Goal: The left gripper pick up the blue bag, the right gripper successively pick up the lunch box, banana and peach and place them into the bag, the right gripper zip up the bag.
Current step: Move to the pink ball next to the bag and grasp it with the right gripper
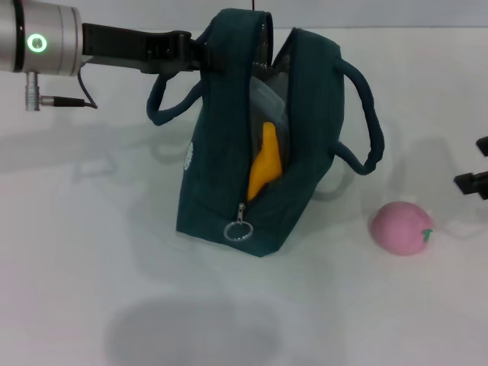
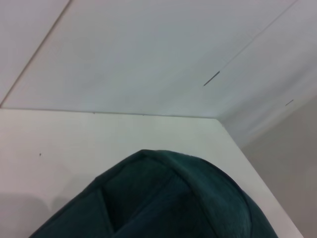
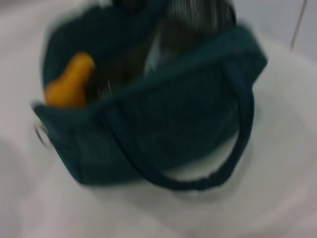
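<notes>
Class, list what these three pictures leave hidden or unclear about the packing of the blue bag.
- Left gripper: head view, its fingertips are buried in the blue bag rim; the left wrist view shows fabric only in its lower part.
- Right gripper: head view, cut off by the edge.
- Lunch box: only a greyish sliver inside the opening; right wrist view is blurred.
- Banana: lower part hidden by the bag wall.
- Peach: plainly on the table.

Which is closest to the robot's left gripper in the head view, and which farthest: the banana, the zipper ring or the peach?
From the left gripper, clamped on the bag's top edge:
1. Banana, poking out of the bag's open mouth.
2. Zipper ring, low on the bag's near end.
3. Peach, on the table to the right.
</notes>
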`<state>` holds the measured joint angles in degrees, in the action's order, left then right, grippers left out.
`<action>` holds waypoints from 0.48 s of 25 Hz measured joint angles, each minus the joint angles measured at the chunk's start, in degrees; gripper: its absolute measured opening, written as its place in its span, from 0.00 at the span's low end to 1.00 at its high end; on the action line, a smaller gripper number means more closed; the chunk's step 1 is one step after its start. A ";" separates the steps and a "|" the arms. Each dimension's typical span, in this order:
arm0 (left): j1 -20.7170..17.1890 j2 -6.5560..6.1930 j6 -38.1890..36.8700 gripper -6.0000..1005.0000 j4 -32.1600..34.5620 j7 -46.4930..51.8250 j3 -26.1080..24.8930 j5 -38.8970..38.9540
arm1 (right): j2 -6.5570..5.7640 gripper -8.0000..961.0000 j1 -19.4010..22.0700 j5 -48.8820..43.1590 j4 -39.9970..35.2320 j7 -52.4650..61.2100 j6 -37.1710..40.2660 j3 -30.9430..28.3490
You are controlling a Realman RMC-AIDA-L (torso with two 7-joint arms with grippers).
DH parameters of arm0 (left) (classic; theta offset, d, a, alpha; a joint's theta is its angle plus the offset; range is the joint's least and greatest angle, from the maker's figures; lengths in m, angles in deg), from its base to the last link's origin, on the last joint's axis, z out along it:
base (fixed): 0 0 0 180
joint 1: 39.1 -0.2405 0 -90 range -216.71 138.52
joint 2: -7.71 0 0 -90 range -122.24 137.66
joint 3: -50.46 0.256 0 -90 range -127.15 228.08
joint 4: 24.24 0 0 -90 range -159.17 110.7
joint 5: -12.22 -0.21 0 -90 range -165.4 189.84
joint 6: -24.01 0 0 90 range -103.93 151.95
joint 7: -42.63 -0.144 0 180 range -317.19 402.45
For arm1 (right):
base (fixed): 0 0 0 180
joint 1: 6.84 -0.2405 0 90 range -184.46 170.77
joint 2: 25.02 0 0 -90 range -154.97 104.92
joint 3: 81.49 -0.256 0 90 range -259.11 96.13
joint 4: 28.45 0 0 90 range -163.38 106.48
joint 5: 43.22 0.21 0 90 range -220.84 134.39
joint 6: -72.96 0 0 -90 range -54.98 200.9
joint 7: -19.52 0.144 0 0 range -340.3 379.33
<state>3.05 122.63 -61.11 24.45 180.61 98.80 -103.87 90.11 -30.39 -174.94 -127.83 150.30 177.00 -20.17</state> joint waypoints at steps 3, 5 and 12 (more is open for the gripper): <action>0.35 0.02 0.20 0.06 0.00 0.14 -0.06 0.10 | 0.17 0.69 -2.85 -6.34 1.88 3.04 -0.69 5.41; 0.41 0.09 0.22 0.06 0.00 0.13 -0.07 0.14 | 0.22 0.69 -3.01 -6.92 3.17 3.17 -2.81 8.58; 0.19 0.24 0.22 0.06 0.00 0.01 -0.10 0.18 | 0.31 0.68 -3.50 -6.57 10.15 2.89 -9.48 14.52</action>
<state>3.24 122.86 -60.89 24.45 180.62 98.71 -103.69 90.42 -33.89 -181.51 -117.68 153.19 167.52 -5.65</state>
